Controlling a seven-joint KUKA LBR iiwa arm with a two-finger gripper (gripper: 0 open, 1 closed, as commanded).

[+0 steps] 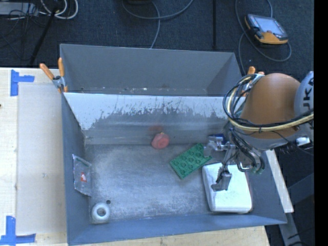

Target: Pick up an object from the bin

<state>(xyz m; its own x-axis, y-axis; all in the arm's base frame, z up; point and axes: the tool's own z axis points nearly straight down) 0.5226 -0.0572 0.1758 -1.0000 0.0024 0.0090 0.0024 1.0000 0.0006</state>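
My gripper (222,182) hangs low at the right side of the bin, right above a white flat box (230,196) that lies in the front right corner. A green studded building plate (190,161) lies tilted just to the left of the gripper, its corner close to the white box. Farther left, near the back wall, sits a small pink lump (160,140).
A clear plastic bag (82,176) lies against the left wall, and a small roll of clear tape (101,212) sits in the front left corner. The arm with its orange dome and cables overhangs the bin's right rim.
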